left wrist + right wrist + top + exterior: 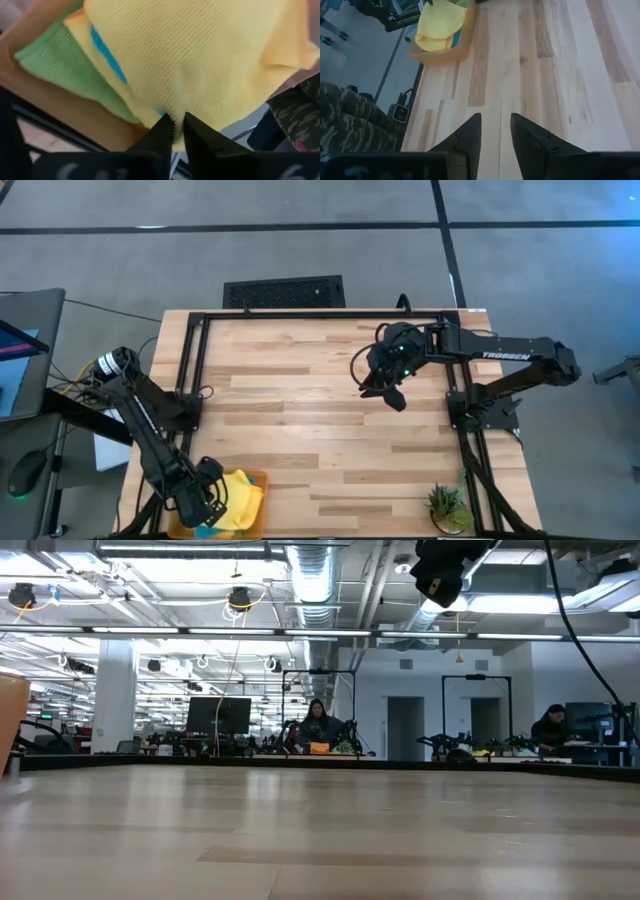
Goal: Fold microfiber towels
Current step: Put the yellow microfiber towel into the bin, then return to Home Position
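**Now: left gripper pinching the yellow towel**

Your left gripper [178, 125] has its fingers nipped on the top yellow towel [200, 55], heaped with green [65, 70] and teal [107, 55] ones in the orange tray [262, 480] at the table's [320, 410] corner. Your right gripper [495, 132] hangs fingers apart, empty.

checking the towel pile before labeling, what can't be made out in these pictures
- Teal towel: only a strip shows in the left wrist view; the yellow towel covers the rest.
- Second yellow towel: not told apart in any view.
- Tray: cut off by the high view's bottom edge.
- Left claw: whether it grips the yellow towel, unclear.
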Controlling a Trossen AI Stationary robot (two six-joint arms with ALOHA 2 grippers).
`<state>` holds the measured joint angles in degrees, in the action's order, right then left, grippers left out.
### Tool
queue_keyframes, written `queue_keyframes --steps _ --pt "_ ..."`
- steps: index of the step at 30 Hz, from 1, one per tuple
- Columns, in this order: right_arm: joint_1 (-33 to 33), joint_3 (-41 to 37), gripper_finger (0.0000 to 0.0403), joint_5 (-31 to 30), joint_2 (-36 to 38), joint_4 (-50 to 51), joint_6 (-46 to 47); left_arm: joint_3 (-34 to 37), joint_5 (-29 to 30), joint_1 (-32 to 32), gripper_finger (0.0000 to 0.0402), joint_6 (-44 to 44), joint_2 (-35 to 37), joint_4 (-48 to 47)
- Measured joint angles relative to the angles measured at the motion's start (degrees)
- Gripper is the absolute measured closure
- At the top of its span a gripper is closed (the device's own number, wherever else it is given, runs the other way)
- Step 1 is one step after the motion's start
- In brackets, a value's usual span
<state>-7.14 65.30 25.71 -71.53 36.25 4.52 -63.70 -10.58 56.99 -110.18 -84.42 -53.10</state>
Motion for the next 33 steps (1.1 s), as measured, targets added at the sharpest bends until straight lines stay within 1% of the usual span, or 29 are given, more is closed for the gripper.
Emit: queue_keyframes --steps 3,6,9,12,16,19,21,23,27,28,30,33 --pt "0.0 0.0 0.0275 0.0 0.0 -0.2 0.0 0.0 -1.4 -0.1 0.0336 -0.2 0.0 -0.3" --pt "0.0 0.0 0.0275 -0.1 0.0 -0.9 0.0 0.0 -1.4 -0.1 0.0300 2.2 0.0 -0.2" --pt "-0.1 0.7 0.0277 -0.2 0.0 -1.1 1.0 0.0 -1.2 -0.3 0.0276 2.5 0.0 0.3" --pt "-0.1 1.7 0.0285 -0.3 1.1 -1.1 0.5 -0.5 -1.1 -0.9 0.0268 3.6 0.1 0.2" --pt "-0.1 2.5 0.0291 -0.3 3.1 -1.2 -0.2 -1.0 -0.5 -1.0 0.0269 4.9 1.6 -0.3" --pt "-0.1 2.8 0.0291 -0.3 5.2 -0.7 0.0 -1.8 1.7 -1.0 0.0276 5.0 3.7 -0.8" --pt "-0.1 2.8 0.0294 -0.6 7.2 -0.8 0.0 -2.7 7.2 -1.0 0.0289 5.0 5.9 -2.7" --pt "-0.1 2.9 0.0305 -2.8 9.4 -0.6 -0.9 -3.1 15.4 -1.0 0.0311 6.3 8.4 -5.7" --pt "-0.1 2.9 0.0352 -9.2 14.4 0.6 -2.1 -2.6 32.0 -1.2 0.0381 10.0 13.8 -11.8" --pt "-0.1 2.9 0.0368 -10.7 15.8 0.9 -1.8 -2.2 35.7 -1.5 0.0391 11.4 15.2 -12.7" --pt "0.0 2.9 0.0391 -12.5 18.3 1.4 -1.8 -0.9 42.0 -2.3 0.0394 15.8 17.9 -12.3" --pt "0.0 1.7 0.0386 -12.7 22.1 0.8 -1.5 1.5 51.0 -4.5 0.0400 25.2 22.1 -10.4"
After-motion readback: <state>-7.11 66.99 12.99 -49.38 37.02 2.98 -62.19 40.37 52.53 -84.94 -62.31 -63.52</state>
